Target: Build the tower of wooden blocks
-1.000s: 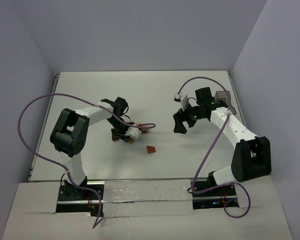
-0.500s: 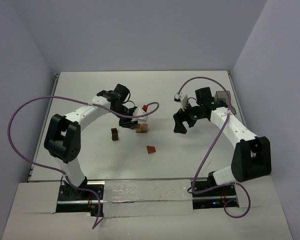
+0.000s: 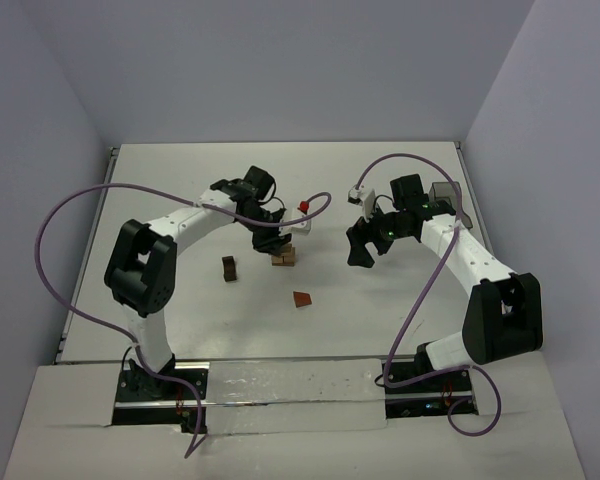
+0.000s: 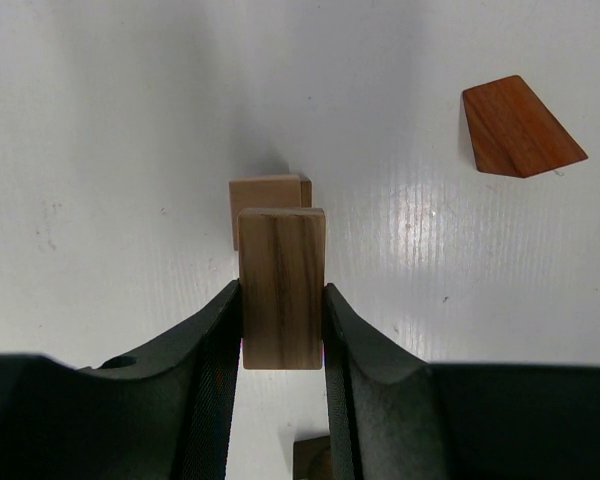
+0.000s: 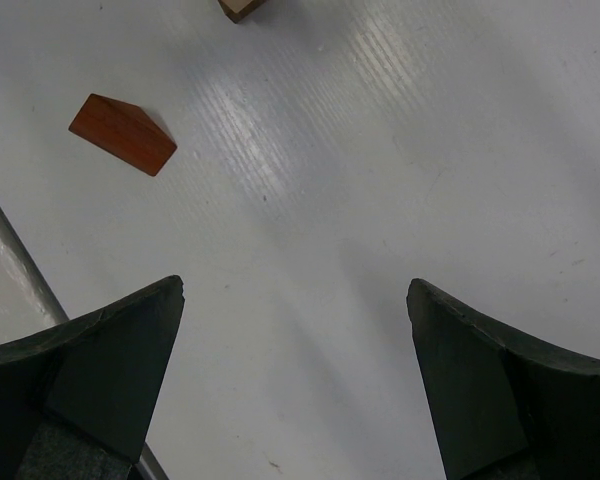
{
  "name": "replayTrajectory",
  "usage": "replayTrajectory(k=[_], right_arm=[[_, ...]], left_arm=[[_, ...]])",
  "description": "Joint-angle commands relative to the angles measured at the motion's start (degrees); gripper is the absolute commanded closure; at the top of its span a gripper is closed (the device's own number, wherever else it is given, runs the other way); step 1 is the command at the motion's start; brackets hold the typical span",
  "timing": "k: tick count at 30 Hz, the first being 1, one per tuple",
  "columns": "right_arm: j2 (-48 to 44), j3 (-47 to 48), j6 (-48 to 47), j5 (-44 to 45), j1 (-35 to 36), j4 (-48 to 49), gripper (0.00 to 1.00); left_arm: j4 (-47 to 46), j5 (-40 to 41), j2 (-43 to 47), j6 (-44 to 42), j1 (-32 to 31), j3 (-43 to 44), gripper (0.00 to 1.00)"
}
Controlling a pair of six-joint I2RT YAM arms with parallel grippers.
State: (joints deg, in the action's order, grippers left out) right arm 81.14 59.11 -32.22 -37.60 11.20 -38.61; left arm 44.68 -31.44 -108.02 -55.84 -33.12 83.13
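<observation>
Two claws in view, one loaded. The left claw (image 4: 282,292) is clenched on a light tan block (image 4: 282,262). It's a flat rectangular slab with lengthwise grain streaks and square-cut edges, pinched on its two long sides by smooth black fingers (image 4: 205,350).

Just past the fingertips sits the wood block tower (image 4: 267,196), so far two tan blocks of the same pale wood on the table (image 4: 110,120). The held block overlaps its near edge in the wrist view; can't tell if they touch. There's a darker brown sliver at the tower's right edge, too small to identify.

A reddish-brown wedge (image 4: 520,128) lies ahead and to the right of the left claw, well apart from the tower. It has a smooth finish, a sloped face and a trapezoid outline. A dark brown block (image 3: 228,268) sits back behind the fingertips, alone.

The right claw (image 5: 295,288) is released, jaws spread wide with nothing between them, over white table with a faint ribbed texture. The wedge shows ahead-left of it.
</observation>
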Motion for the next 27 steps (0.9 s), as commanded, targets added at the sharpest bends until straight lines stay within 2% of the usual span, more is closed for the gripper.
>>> replayTrajectory(k=[1,13,27], right_arm=[[0.0,-0.2,-0.7,-0.7,-0.7,0.4,0.00],[0.2,-0.1,-0.7,-0.7,-0.7,0.4,0.00],[0.6,0.0,-0.7,-0.9,-0.6,0.2,0.00]], left_arm=[[-2.1,0.1,-1.4,2.0,-0.6,3.0,0.93],[-2.3,1.0,-3.1,2.9,-1.0,3.8,0.79],[-2.2,1.1,-4.0,3.1,-1.4,4.2,0.74]])
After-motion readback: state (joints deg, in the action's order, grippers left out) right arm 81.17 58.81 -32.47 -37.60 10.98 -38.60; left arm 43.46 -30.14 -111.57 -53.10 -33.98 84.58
